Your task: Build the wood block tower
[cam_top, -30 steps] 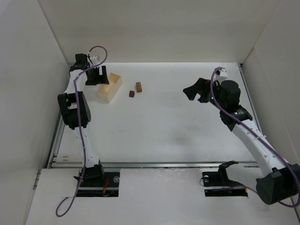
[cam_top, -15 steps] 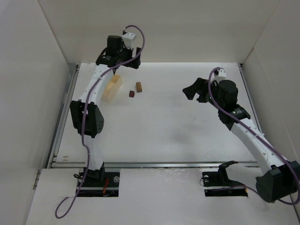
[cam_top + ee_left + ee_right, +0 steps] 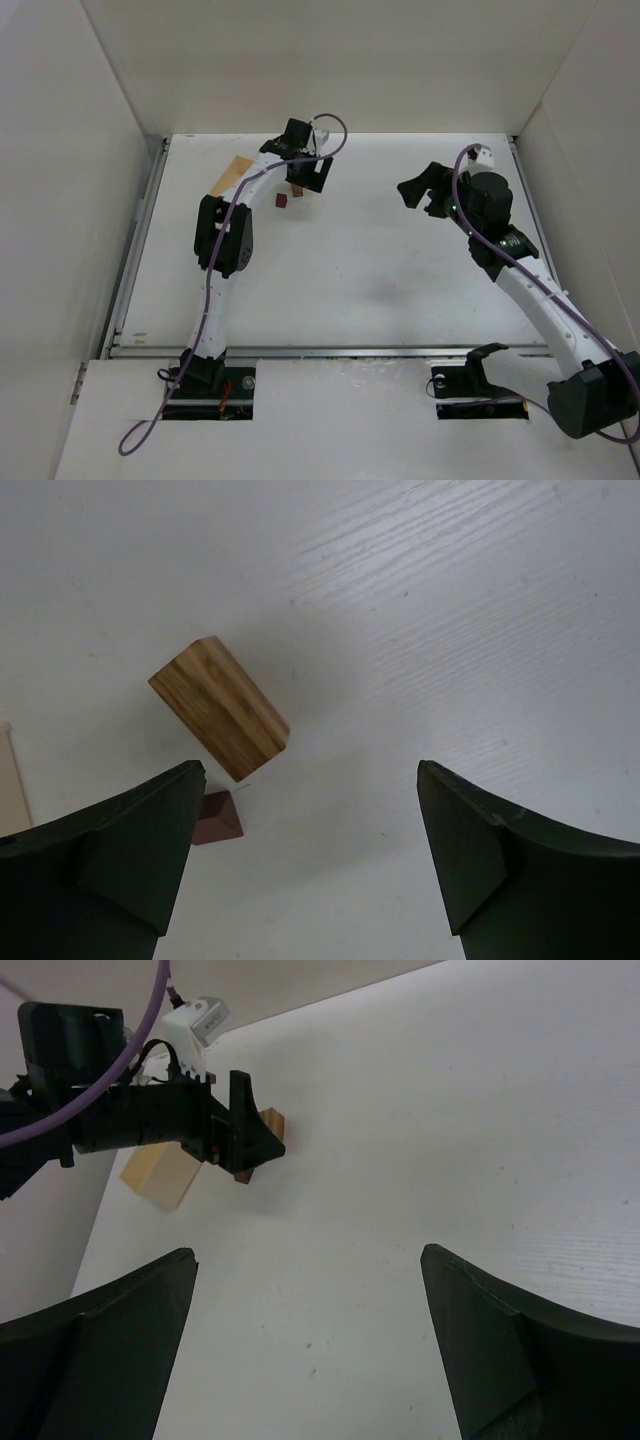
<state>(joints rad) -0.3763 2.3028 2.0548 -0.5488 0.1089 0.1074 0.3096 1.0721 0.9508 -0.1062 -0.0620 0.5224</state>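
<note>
The brown wood-grained block and the dark reddish-brown cube lie close together on the white table, apart from each other. My left gripper hovers over them, open and empty. The wood-grained block lies ahead of its left finger and the brown cube shows at that finger's inner edge. In the top view the left gripper covers most of the wood-grained block; the brown cube shows just beside it. My right gripper is open and empty, well to the right of the blocks. Its view shows the wood-grained block and brown cube.
A larger pale wooden oblong box lies at the back left, partly behind the left arm; it also shows in the right wrist view. White walls enclose the table on the left, back and right.
The left arm has swung from the back left corner rightward, past the pale box, to above the two blocks. The right gripper has barely shifted.
</note>
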